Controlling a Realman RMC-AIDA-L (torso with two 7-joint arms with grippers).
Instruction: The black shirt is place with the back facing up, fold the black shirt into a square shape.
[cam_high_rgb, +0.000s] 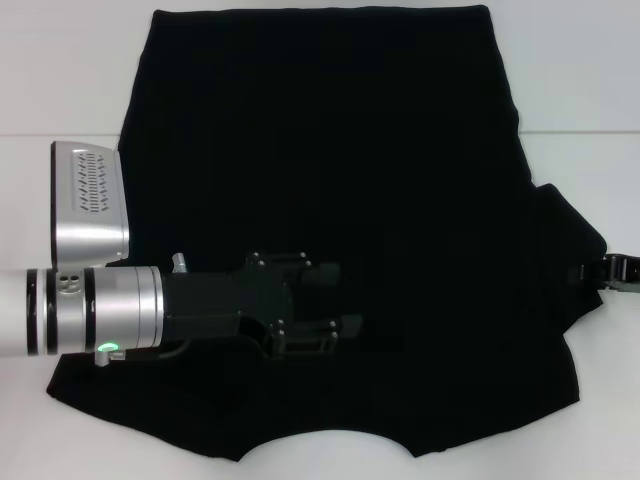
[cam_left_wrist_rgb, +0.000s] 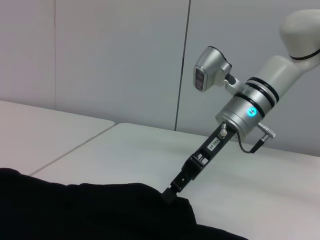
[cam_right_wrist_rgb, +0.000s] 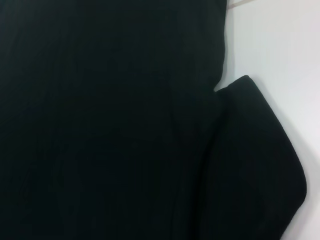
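The black shirt (cam_high_rgb: 330, 150) lies spread flat on the white table (cam_high_rgb: 60, 80), its curved neckline at the near edge. My left gripper (cam_high_rgb: 335, 297) reaches in from the left over the shirt's lower middle, open, with nothing between its fingers. My right gripper (cam_high_rgb: 612, 272) is at the far right, at the tip of the right sleeve (cam_high_rgb: 570, 250). In the left wrist view the right gripper (cam_left_wrist_rgb: 170, 194) is closing on the sleeve's edge, where the shirt (cam_left_wrist_rgb: 90, 215) is slightly raised. The right wrist view shows the shirt (cam_right_wrist_rgb: 110, 125) and the sleeve (cam_right_wrist_rgb: 260, 160) filling most of the picture.
A seam between two tabletops (cam_high_rgb: 580, 133) runs across behind the shirt's right side. Bare white table (cam_left_wrist_rgb: 150, 150) lies on both sides of the shirt. A pale wall (cam_left_wrist_rgb: 115, 60) stands beyond the table.
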